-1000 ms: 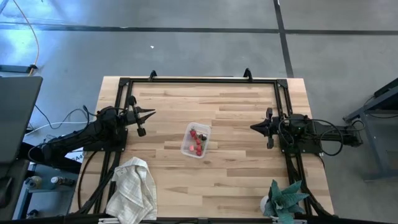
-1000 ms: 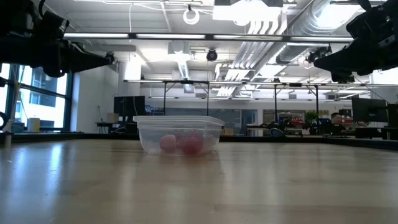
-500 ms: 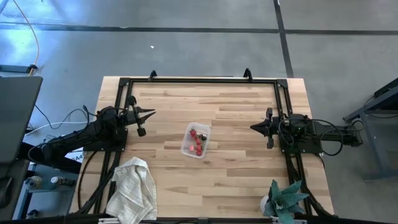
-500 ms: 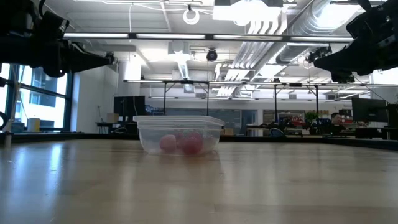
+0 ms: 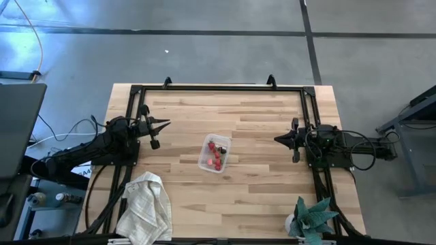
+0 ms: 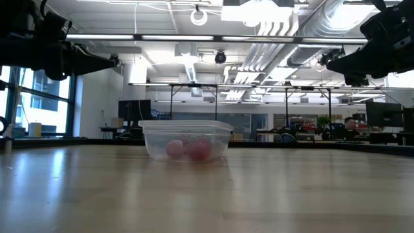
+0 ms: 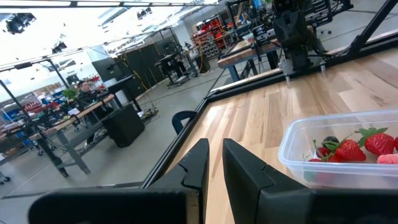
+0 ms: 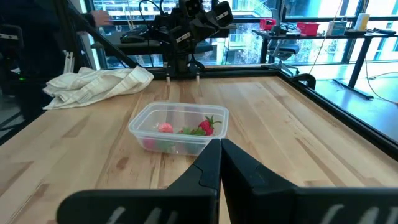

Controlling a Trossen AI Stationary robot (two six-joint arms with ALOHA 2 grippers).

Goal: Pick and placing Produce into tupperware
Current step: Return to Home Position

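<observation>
The clear tupperware (image 5: 214, 153) stands on its base at the middle of the wooden table, also seen in the low view (image 6: 186, 140) and both wrist views (image 7: 339, 146) (image 8: 178, 127). Red strawberry-like produce (image 5: 216, 154) lies inside it (image 8: 207, 127) (image 7: 350, 150). My left gripper (image 5: 163, 125) hovers above the table near its left edge, shut and empty (image 7: 214, 163). My right gripper (image 5: 278, 139) hovers near the right edge, shut and empty (image 8: 220, 163). Both point at the container from a distance.
A crumpled white towel (image 5: 145, 207) lies at the table's near left corner. A teal leafy plant (image 5: 312, 218) stands at the near right corner. A black frame (image 5: 221, 88) runs along the far and side edges. Bare wood surrounds the container.
</observation>
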